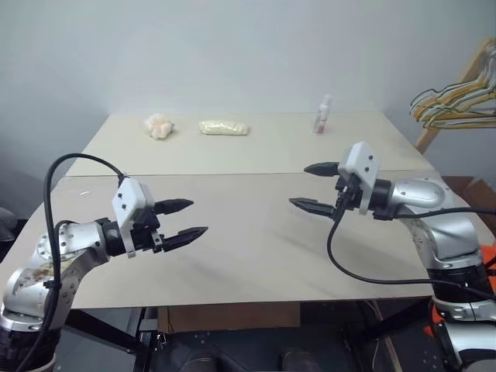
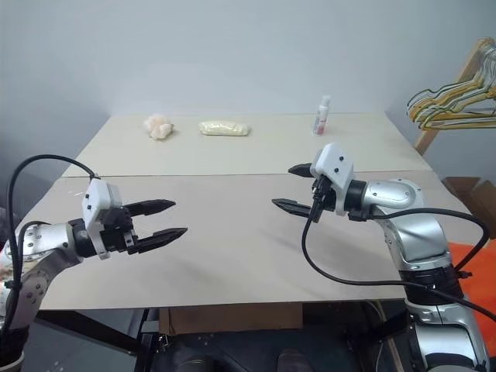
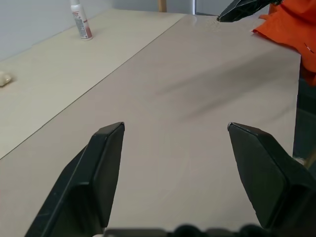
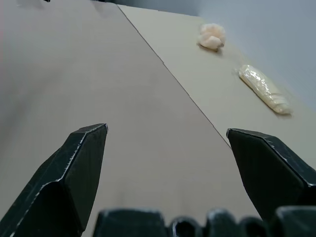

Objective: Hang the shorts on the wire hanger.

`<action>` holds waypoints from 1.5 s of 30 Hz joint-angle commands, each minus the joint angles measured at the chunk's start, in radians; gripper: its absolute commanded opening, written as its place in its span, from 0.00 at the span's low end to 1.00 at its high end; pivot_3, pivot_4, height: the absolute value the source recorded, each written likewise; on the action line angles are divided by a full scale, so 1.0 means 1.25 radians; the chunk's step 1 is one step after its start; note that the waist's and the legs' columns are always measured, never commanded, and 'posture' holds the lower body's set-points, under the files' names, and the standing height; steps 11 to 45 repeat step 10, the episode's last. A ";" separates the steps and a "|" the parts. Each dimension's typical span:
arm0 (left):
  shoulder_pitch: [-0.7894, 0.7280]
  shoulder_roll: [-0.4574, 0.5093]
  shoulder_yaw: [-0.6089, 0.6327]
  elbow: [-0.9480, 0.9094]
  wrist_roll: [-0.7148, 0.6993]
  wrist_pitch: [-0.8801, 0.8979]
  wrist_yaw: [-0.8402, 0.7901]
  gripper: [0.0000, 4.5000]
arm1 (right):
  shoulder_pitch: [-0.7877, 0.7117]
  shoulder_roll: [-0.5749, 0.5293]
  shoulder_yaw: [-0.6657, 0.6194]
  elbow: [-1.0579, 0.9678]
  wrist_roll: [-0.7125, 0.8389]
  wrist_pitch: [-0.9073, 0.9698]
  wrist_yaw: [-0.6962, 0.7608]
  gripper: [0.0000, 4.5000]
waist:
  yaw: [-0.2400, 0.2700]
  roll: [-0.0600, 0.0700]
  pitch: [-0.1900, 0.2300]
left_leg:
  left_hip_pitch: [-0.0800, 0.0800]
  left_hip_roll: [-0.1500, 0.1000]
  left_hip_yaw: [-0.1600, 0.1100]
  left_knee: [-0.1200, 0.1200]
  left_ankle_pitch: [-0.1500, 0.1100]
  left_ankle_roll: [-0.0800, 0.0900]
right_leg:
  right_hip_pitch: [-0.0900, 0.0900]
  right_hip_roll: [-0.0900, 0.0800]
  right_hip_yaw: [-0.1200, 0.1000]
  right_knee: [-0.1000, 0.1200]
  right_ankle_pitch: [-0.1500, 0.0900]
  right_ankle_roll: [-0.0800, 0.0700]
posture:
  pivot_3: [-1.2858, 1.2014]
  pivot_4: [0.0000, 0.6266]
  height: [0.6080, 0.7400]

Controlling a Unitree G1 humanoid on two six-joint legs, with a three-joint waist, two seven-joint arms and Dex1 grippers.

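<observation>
Both grippers hover above the beige table (image 1: pixel 248 256), pointing at each other across its middle. My left gripper (image 1: pixel 184 218) is open with nothing between its black fingers. My right gripper (image 1: pixel 308 186) is open and empty too. Bright orange cloth of the shorts (image 2: pixel 474 260) shows past the table's right edge, low beside my right arm, mostly hidden. It also appears in the left wrist view as the shorts (image 3: pixel 289 24), beyond the right gripper's fingertip (image 3: pixel 242 9). The wire hanger is on the rack at the far right.
At the table's far edge lie a white fluffy lump (image 1: pixel 158 125), a pale yellow packet (image 1: pixel 224 128) and a small white bottle (image 1: pixel 322 115). A bunch of yellow, green and grey hangers (image 1: pixel 457 105) hangs on a wooden rack at the far right.
</observation>
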 commanded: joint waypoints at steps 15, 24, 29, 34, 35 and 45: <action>0.013 0.022 0.050 -0.033 -0.026 0.010 0.008 0.80 | 0.000 -0.005 0.006 0.002 -0.033 -0.066 0.026 0.99 | 0.017 0.000 0.000 | -0.001 0.000 0.000 0.000 0.000 0.000 | 0.000 0.000 -0.001 0.000 0.000 0.000 | 0.53 0.00 1.00; 0.013 0.022 0.050 -0.033 -0.026 0.010 0.008 0.80 | 0.000 -0.005 0.006 0.002 -0.033 -0.066 0.026 0.99 | 0.017 0.000 0.000 | -0.001 0.000 0.000 0.000 0.000 0.000 | 0.000 0.000 -0.001 0.000 0.000 0.000 | 0.53 0.00 1.00; 0.013 0.022 0.050 -0.033 -0.026 0.010 0.008 0.80 | 0.000 -0.005 0.006 0.002 -0.033 -0.066 0.026 0.99 | 0.017 0.000 0.000 | -0.001 0.000 0.000 0.000 0.000 0.000 | 0.000 0.000 -0.001 0.000 0.000 0.000 | 0.53 0.00 1.00; 0.013 0.022 0.050 -0.033 -0.026 0.010 0.008 0.80 | 0.000 -0.005 0.006 0.002 -0.033 -0.066 0.026 0.99 | 0.017 0.000 0.000 | -0.001 0.000 0.000 0.000 0.000 0.000 | 0.000 0.000 -0.001 0.000 0.000 0.000 | 0.53 0.00 1.00; 0.013 0.022 0.050 -0.033 -0.026 0.010 0.008 0.80 | 0.000 -0.005 0.006 0.002 -0.033 -0.066 0.026 0.99 | 0.017 0.000 0.000 | -0.001 0.000 0.000 0.000 0.000 0.000 | 0.000 0.000 -0.001 0.000 0.000 0.000 | 0.53 0.00 1.00; 0.013 0.022 0.050 -0.033 -0.026 0.010 0.008 0.80 | 0.000 -0.005 0.006 0.002 -0.033 -0.066 0.026 0.99 | 0.017 0.000 0.000 | -0.001 0.000 0.000 0.000 0.000 0.000 | 0.000 0.000 -0.001 0.000 0.000 0.000 | 0.53 0.00 1.00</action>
